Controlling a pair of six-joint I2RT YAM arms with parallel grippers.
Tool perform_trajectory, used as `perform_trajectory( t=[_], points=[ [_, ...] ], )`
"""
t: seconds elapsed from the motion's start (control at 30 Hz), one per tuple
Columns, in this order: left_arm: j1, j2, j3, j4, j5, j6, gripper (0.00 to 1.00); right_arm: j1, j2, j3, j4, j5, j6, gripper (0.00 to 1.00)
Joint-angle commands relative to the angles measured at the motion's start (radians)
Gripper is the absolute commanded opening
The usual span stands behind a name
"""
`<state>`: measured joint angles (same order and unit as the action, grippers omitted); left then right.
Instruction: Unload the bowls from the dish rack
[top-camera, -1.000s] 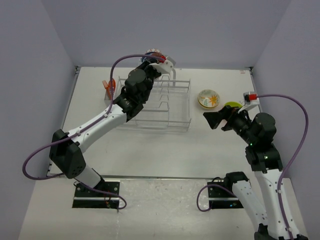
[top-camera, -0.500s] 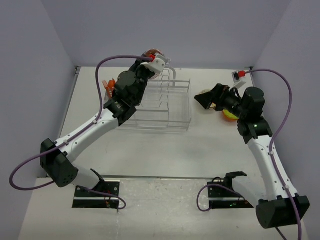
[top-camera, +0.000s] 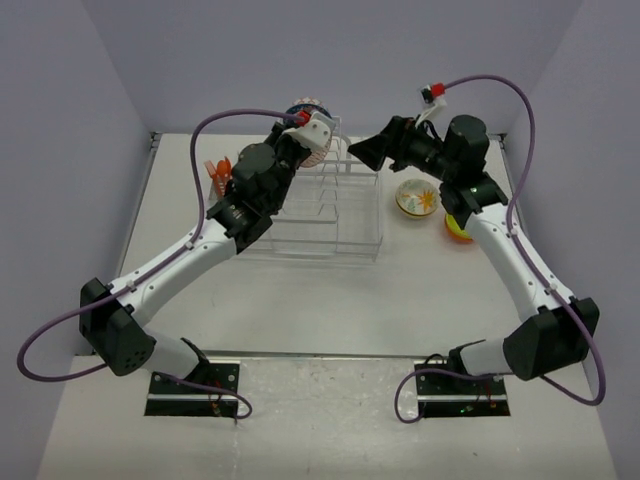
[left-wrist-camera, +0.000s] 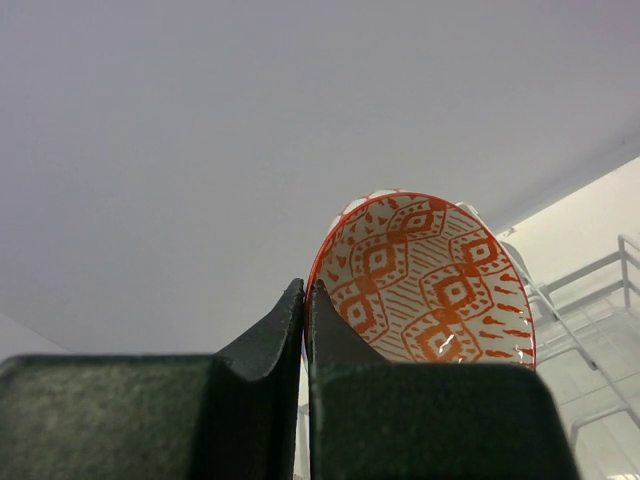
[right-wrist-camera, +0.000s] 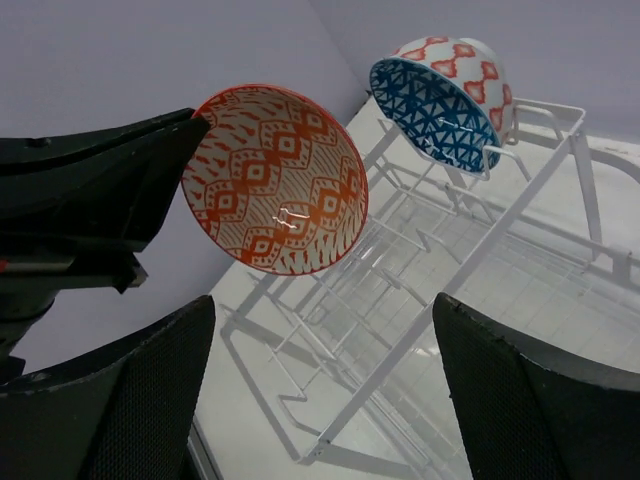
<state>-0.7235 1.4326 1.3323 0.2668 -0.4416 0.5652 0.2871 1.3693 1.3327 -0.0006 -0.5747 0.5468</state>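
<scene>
While the left gripper (left-wrist-camera: 305, 295) pinches the rim of a small round orange-patterned ceramic bowl (left-wrist-camera: 425, 280), its two black fingers pressed together on that thin edge, the bowl hangs in the air on its side, clear of the large white wire dish rack (top-camera: 320, 215) and above the rack's far side. Its white inside, covered in orange-red diamonds and ringed by an orange-red rim, faces the right wrist camera. Near it, a second small round ceramic bowl with a dark blue lattice inside (right-wrist-camera: 440, 100) (its outside is white with orange-red marks) leans on its edge on top of the rack's taller upright wires, touching them; the two bowls are close but apart. The right gripper (right-wrist-camera: 322, 305) hovers over the rack's far right corner with its broad black fingers spread wide and nothing between them, pointed towards the held bowl. On the white table (top-camera: 330, 300), right of the rack, a cream round bowl with a floral inside (top-camera: 418, 197) sits upright. Just beside it a yellow-green bowl (top-camera: 458, 228) lies partly hidden by the right arm, with some orange showing at its edge; whether that orange is another bowl cannot be told. Orange plastic utensils (top-camera: 217, 178) stick up just beside the rack's left end
</scene>
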Motion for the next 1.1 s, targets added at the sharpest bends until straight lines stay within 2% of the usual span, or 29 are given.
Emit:
perform_trajectory(
  t=[0.0, 0.23, 0.4, 0.5, 0.53, 0.57, 0.67, 0.7, 0.73, 0.83, 0.87, 0.9, 0.93, 1.07],
  points=[
    [-0.008, -0.067, 0.027, 0.040, 0.033, -0.070, 0.00, 0.030, 0.081, 0.107, 0.028, 0.039, -0.044, 0.88],
    [-0.011, -0.095, 0.019, 0.023, 0.072, -0.116, 0.00, 0.092, 0.230, 0.282, -0.068, 0.084, -0.096, 0.81],
    [-0.010, -0.090, 0.019, 0.025, 0.087, -0.139, 0.00, 0.141, 0.267, 0.301, -0.081, 0.143, -0.122, 0.73],
    [-0.010, -0.090, 0.021, 0.023, 0.096, -0.149, 0.00, 0.149, 0.287, 0.296, -0.055, 0.131, -0.114, 0.59],
    [-0.010, -0.090, 0.022, 0.023, 0.095, -0.151, 0.00, 0.149, 0.292, 0.296, -0.039, 0.112, -0.102, 0.49],
    [-0.010, -0.092, 0.024, 0.023, 0.096, -0.157, 0.00, 0.150, 0.295, 0.290, -0.029, 0.107, -0.096, 0.46],
    [-0.010, -0.093, 0.024, 0.022, 0.096, -0.169, 0.00, 0.153, 0.297, 0.278, -0.006, 0.090, -0.070, 0.25],
    [-0.011, -0.093, 0.022, 0.020, 0.096, -0.172, 0.00, 0.155, 0.295, 0.275, -0.006, 0.090, -0.064, 0.17],
    [-0.010, -0.093, 0.024, 0.018, 0.087, -0.175, 0.00, 0.153, 0.289, 0.270, -0.006, 0.116, -0.056, 0.00],
    [-0.010, -0.097, 0.030, 0.002, 0.081, -0.205, 0.00, 0.152, 0.246, 0.231, -0.016, 0.176, -0.024, 0.00],
    [-0.010, -0.097, 0.048, -0.011, 0.080, -0.212, 0.13, 0.150, 0.214, 0.226, -0.031, 0.193, -0.019, 0.00],
    [-0.013, -0.098, 0.063, -0.024, 0.058, -0.221, 0.41, 0.147, 0.197, 0.227, -0.050, 0.209, -0.015, 0.00],
    [-0.016, -0.101, 0.079, -0.053, 0.041, -0.231, 0.99, 0.141, 0.180, 0.236, -0.112, 0.228, -0.018, 0.00],
    [-0.021, -0.162, 0.194, -0.171, -0.040, -0.352, 1.00, 0.100, 0.076, 0.275, -0.346, 0.346, -0.065, 0.00]
  ],
)
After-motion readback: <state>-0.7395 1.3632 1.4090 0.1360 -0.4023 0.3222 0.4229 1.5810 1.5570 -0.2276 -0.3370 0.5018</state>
